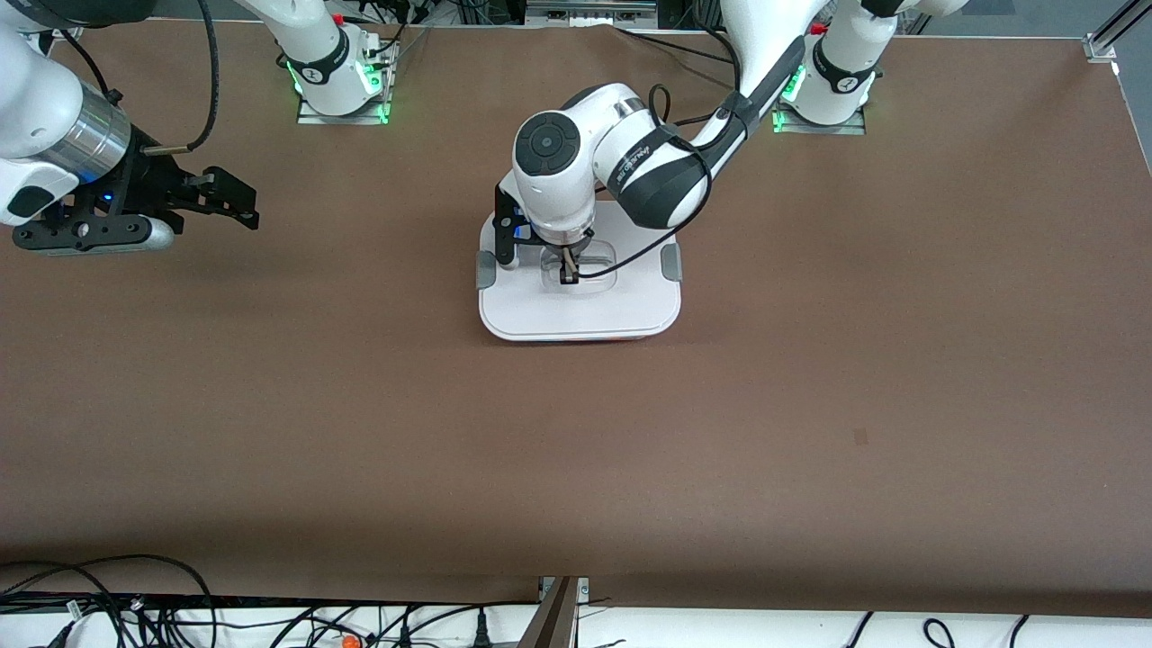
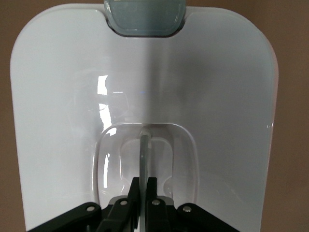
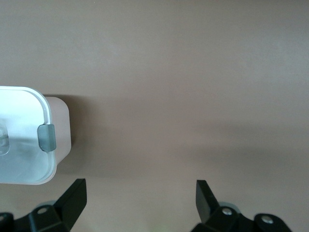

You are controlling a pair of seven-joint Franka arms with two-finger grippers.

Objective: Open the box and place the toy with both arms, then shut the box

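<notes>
Fingers of the left gripper pinch the lid's clear handle, frame centre; right gripper spread, waiting upper left. Toy probably inside box; lift or seat lid squarely.

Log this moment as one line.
left gripper: fingers shut on box lid handle | right gripper: open, waiting over table | toy: unseen

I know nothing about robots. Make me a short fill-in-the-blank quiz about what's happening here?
1. The left end effector is shut on the lid's clear ____.
2. The lid of the box is ____ in colour.
3. The right end effector waits over the bare table with its fingers ____.

Missing words: handle; white; open
</notes>
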